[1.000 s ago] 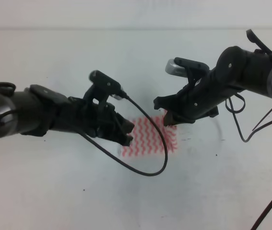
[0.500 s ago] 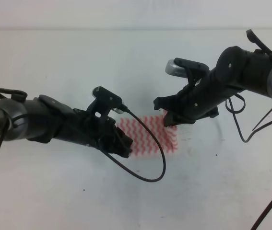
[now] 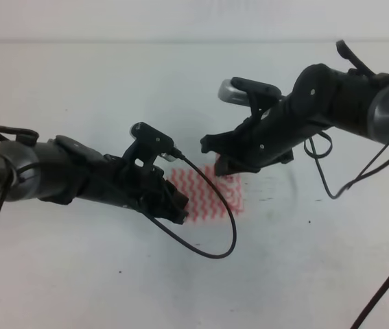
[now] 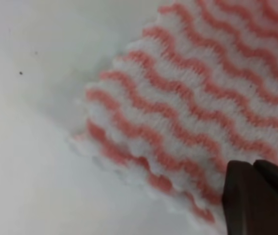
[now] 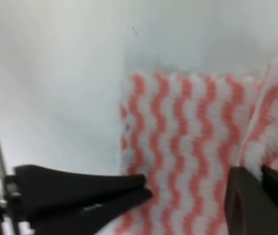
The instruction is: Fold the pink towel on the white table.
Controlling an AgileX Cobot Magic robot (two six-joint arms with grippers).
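Right gripper [image 3: 223, 166], black and two-fingered, is closed on a raised fold of the thin pink-and-white zigzag-striped towel [image 3: 211, 192] at its far edge; the right wrist view shows that fold lifted and pinched between the dark fingers [image 5: 256, 198]. Left gripper [image 3: 180, 205] sits low at the towel's near-left edge, fingers [image 4: 256, 196] pressed together with cloth apparently nipped between them, though the blurred view leaves this uncertain. Elsewhere the towel lies flat, near the middle of the plain white table [image 3: 77, 274], between both arms.
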